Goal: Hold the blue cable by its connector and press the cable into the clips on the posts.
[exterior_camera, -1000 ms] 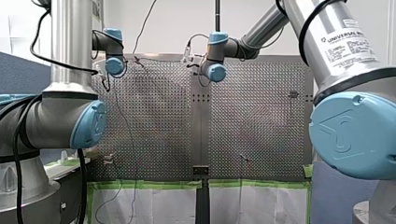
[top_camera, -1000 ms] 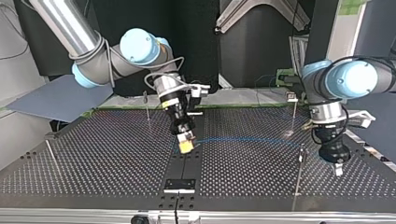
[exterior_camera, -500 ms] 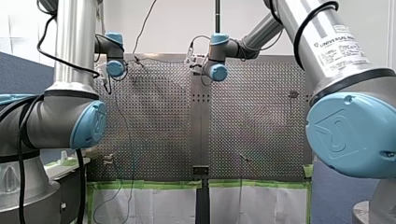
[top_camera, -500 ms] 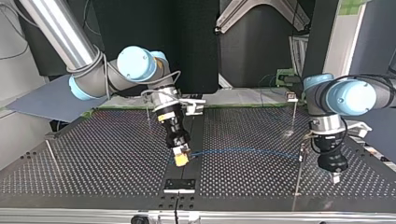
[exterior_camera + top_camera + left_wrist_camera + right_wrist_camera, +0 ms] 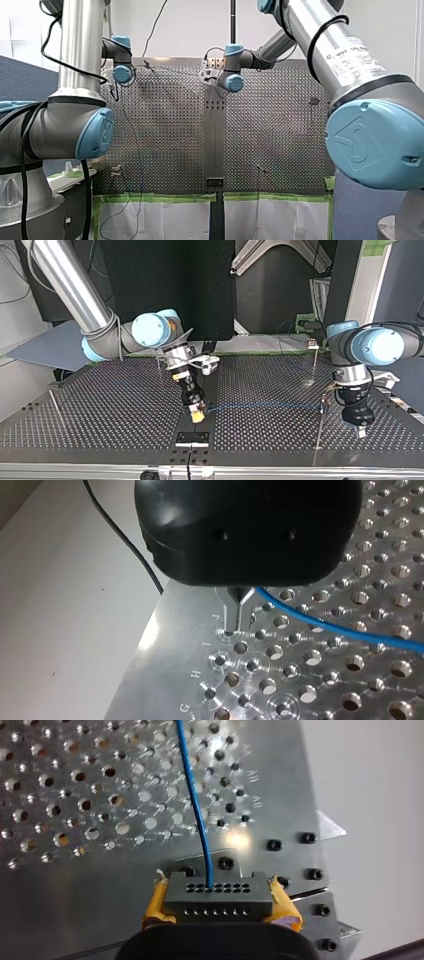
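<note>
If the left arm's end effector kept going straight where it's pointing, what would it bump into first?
The perforated table: my left end effector points down at it, beside the blue cable. How close is unclear.

The perforated table (image 5: 160,650) is bright, scuffed metal; the blue cable (image 5: 345,630) has a smooth plastic sheath; the connector (image 5: 217,899) is matt grey plastic; my left gripper (image 5: 236,625) has a glossy black shell
</note>
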`<action>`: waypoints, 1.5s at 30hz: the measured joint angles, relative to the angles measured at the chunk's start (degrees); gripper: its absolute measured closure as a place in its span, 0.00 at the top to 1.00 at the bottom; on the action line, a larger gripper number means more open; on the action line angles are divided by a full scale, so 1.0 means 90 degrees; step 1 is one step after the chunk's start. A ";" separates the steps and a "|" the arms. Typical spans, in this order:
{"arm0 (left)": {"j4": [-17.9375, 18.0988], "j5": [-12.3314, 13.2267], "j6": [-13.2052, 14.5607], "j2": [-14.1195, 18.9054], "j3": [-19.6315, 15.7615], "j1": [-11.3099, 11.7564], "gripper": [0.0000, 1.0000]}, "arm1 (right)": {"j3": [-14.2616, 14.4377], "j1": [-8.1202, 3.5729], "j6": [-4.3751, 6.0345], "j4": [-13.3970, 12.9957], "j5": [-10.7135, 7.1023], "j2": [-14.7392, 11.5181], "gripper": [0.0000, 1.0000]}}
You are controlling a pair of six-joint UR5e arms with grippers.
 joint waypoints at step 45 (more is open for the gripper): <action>-0.1417 0.0197 0.0357 0.0399 -0.0008 -0.0052 1.00 | -0.1101 -0.0136 -0.0119 0.0417 -0.0252 0.0052 0.00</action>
